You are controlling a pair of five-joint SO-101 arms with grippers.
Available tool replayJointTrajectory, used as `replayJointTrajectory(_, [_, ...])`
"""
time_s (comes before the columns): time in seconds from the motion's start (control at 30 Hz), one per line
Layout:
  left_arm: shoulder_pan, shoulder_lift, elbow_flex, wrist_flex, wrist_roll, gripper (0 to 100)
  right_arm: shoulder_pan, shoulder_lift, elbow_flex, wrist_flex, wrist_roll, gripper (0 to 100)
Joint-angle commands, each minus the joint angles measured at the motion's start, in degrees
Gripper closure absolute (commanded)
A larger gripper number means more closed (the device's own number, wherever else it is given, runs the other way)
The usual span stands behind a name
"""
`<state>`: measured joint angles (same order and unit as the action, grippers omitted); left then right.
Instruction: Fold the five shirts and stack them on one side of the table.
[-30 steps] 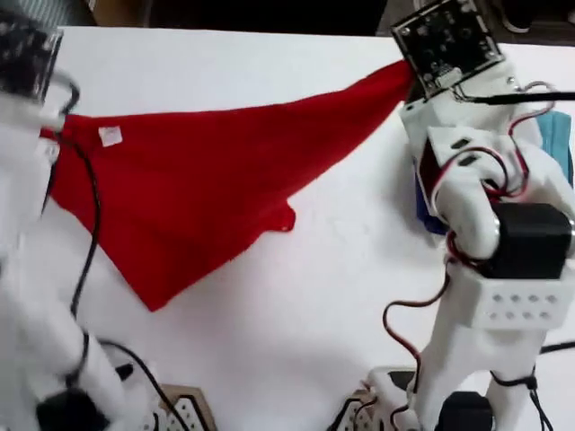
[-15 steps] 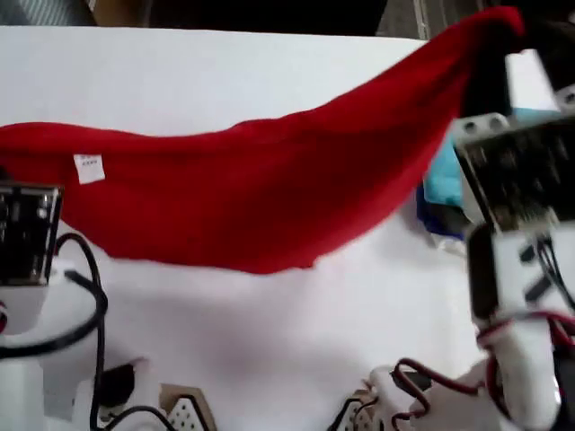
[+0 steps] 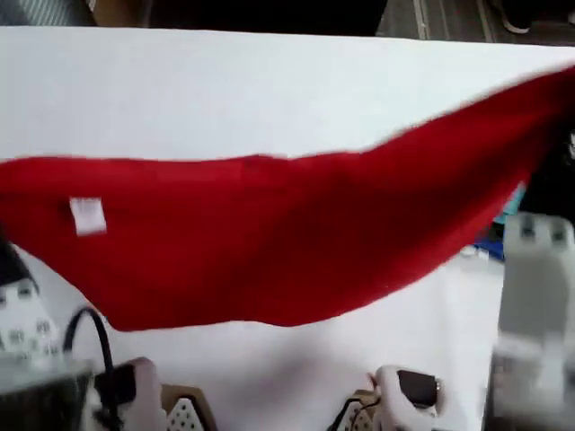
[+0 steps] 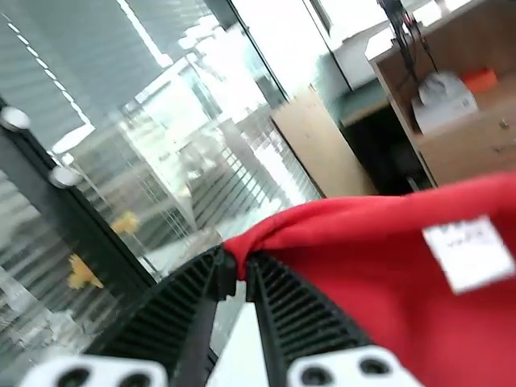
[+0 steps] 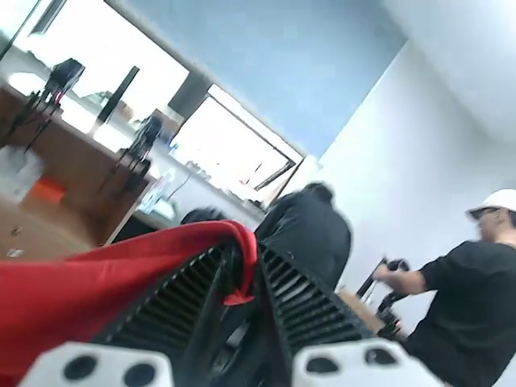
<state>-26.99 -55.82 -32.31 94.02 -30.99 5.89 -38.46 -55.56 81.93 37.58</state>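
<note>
Nearest the camera in the high view, the white parts of the left arm [image 3: 22,314] sit at the lower left corner with a black cable [image 3: 97,328] looping beside them. The white body of the right arm [image 3: 536,269] stands blurred at the lower right.

1. Left gripper [image 4: 237,272]: the jaws are clenched on one corner of the red shirt [image 4: 379,274]. The cloth bunches into a small fold between the ribbed black fingers [image 4: 294,314]. A white label [image 4: 468,252] lies on the shirt near this corner.

2. Right gripper [image 5: 244,270]: the jaws are clenched on the opposite corner of the red shirt [image 5: 72,298]. A tuck of red cloth wraps over the tips of the ribbed fingers [image 5: 310,310].

3. Red shirt [image 3: 269,242]: it is stretched as one long band between the two grippers, across the full width of the table [image 3: 269,99]. The right end sits higher than the left end. The white label [image 3: 87,215] is near the left end. The lower edge sags in a curve at mid-span. Whether this edge touches the table cannot be determined.

4. Pile of blue and teal cloth [image 3: 492,244]: it lies on the table at the right side, partly covered by the raised right end of the shirt and just beside the right arm.

Beyond the shirt, the white tabletop runs to its far edge. In the left wrist view, a glass wall [image 4: 121,161] and a wooden desk [image 4: 468,137] stand in the room behind.
</note>
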Motion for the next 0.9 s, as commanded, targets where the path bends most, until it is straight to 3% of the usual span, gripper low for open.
replayJointTrajectory(0.0, [-0.4, -2.9, -0.7, -1.1, 0.2, 97, 0.4, -3.3, -0.5, 2.1, 0.5, 97.8])
replayJointTrajectory(0.37, [-0.4, -5.0, -0.5, -1.0, -0.2, 97, 0.4, -4.5, -0.4, 3.6, 0.5, 97.8])
replayJointTrajectory(0.53, [-0.4, -4.9, 7.7, -2.0, -0.4, 97, 0.1, -4.4, 8.3, 3.3, 0.3, 97.8])
replayJointTrajectory(0.87, [-0.1, 1.7, 40.3, -23.4, -0.8, 97, -1.2, -2.1, 49.2, -13.5, 0.4, 97.7])
